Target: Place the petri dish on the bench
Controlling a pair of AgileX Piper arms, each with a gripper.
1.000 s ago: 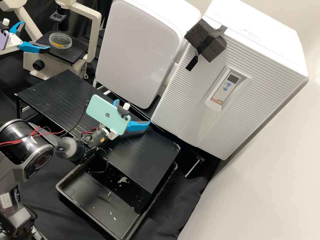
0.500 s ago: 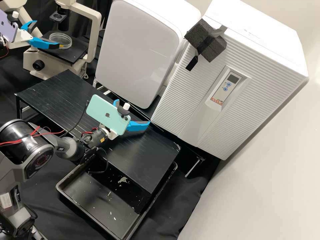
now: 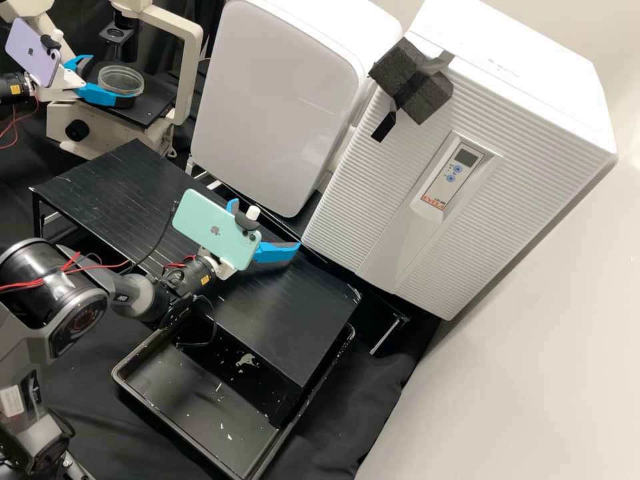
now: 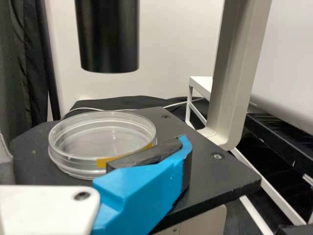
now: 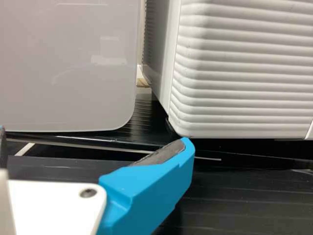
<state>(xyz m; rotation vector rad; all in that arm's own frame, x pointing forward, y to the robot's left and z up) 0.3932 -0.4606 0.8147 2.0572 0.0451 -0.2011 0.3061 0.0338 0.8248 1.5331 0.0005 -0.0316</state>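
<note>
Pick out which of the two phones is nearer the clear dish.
The purple phone, close to the dish; the other phone is pale green, over the black shelf, farther off.

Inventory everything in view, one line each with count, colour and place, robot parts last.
petri dish: 1, clear with orange tape, on the microscope stage
microscope: 1, cream and black, high view's upper left
bench: 1, black, centre
tray: 1, black, partly beneath the bench
ribbed cabinet: 1, white, behind the bench
smooth cabinet: 1, white with pale grey front, beside the ribbed one
foam: 1, dark grey, on the ribbed cabinet
cloth: black, below everything, count unclear
phones: 2, mint and lilac, one per end effector
arms: 2, dark grey, high view's left side
left end effector: 1, white and blue, at the dish
right end effector: 1, white and blue, above the bench
</note>
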